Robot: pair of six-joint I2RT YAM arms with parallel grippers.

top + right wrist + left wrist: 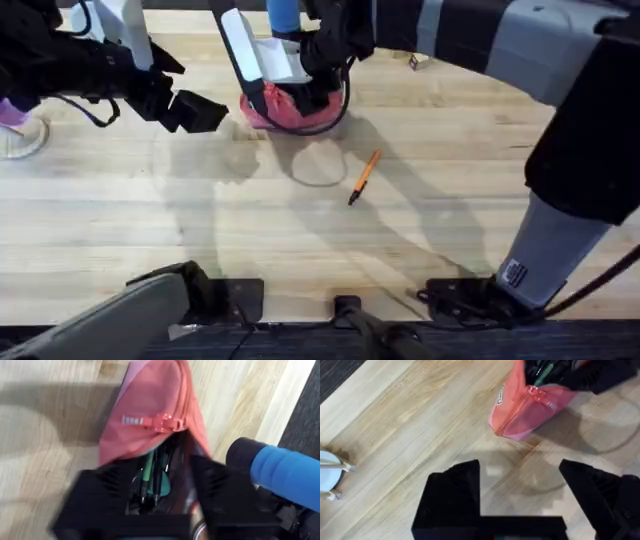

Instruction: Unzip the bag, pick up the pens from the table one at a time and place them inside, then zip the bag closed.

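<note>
The pink-red bag [285, 112] lies at the far middle of the table [200, 220], its zipper open at the end under my right gripper [320, 85]. In the right wrist view the right gripper [160, 495] is open at the bag's [150, 405] mouth, where a green and some dark slim items [152, 480] lie inside. The zipper pull [162, 422] sits partway along. An orange pen [364, 176] with a black tip lies on the bare wood nearer than the bag. My left gripper [195, 110] hangs open and empty just left of the bag [520, 410].
A blue bottle [285, 15] [285, 472] stands right behind the bag, close to the right gripper. A white round object with pale wooden sticks [327, 475] sits at the far left. A small item [413, 62] lies far right of the bag.
</note>
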